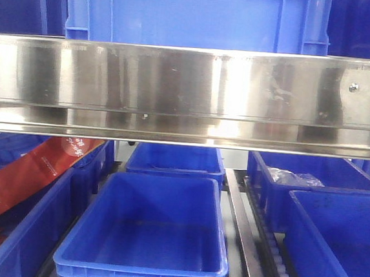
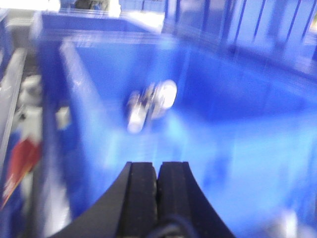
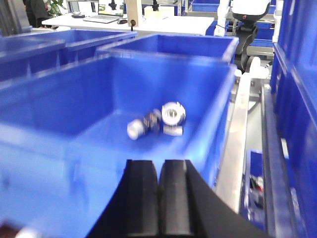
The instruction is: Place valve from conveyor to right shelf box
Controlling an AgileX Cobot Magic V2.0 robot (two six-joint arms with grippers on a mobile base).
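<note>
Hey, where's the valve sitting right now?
The valve lies on the floor of a blue box, toward its right wall in the right wrist view, ahead of the shut right gripper.

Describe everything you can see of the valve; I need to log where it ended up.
The valve is a small metal fitting, silvery with a darker middle section. One end shows a hex-like nut face with a round opening, the other a rounded pale cap. It lies on its side on the floor of a blue plastic box, slightly right of the middle. Nothing grips it; only the box floor touches it. The left wrist view shows it too, blurred.
</note>
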